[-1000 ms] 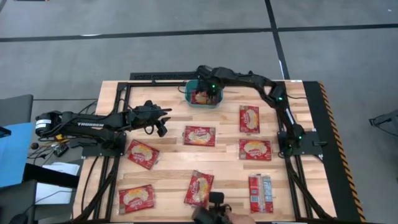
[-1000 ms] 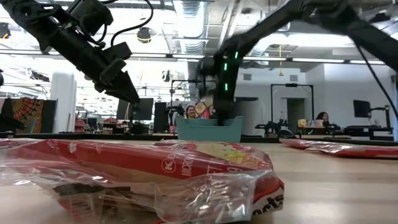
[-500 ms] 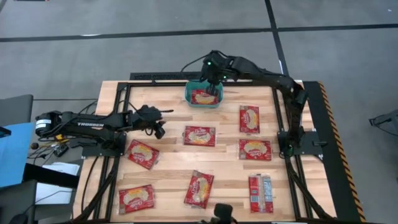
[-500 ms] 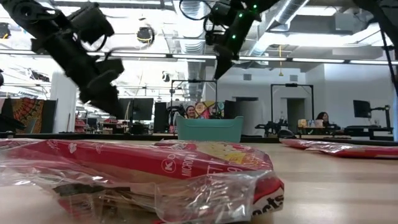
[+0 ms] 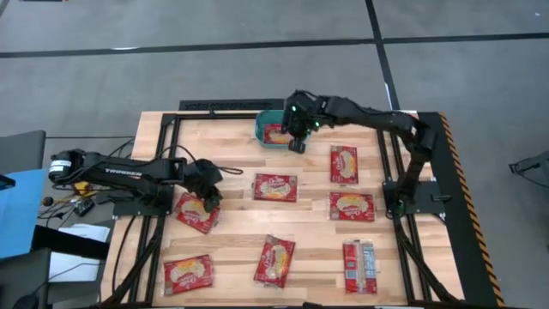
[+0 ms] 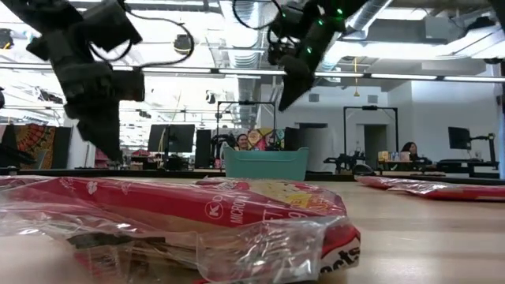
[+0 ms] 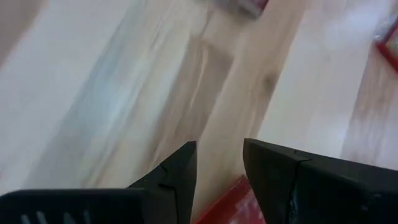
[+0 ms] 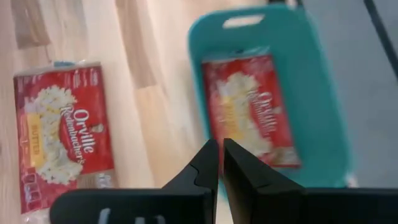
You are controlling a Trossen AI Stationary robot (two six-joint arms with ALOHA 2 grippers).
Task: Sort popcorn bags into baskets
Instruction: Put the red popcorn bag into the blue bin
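Left gripper (image 5: 208,199), fingers slightly parted, hides part of a popcorn bag (image 5: 194,214) at the table's left; right gripper (image 5: 296,144), fingers barely parted and empty, overlaps the teal basket (image 5: 264,137) holding one bag (image 8: 249,109).

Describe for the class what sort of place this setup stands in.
Probably a robotics lab in an open-plan workspace: two arms are mounted on a wooden table, and the low view shows computer monitors, exposed ceiling ducts and seated people behind the teal basket.

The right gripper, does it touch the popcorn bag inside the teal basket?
Apart. The low view shows the right gripper raised well above the basket; its wrist view shows the bag lying free below.
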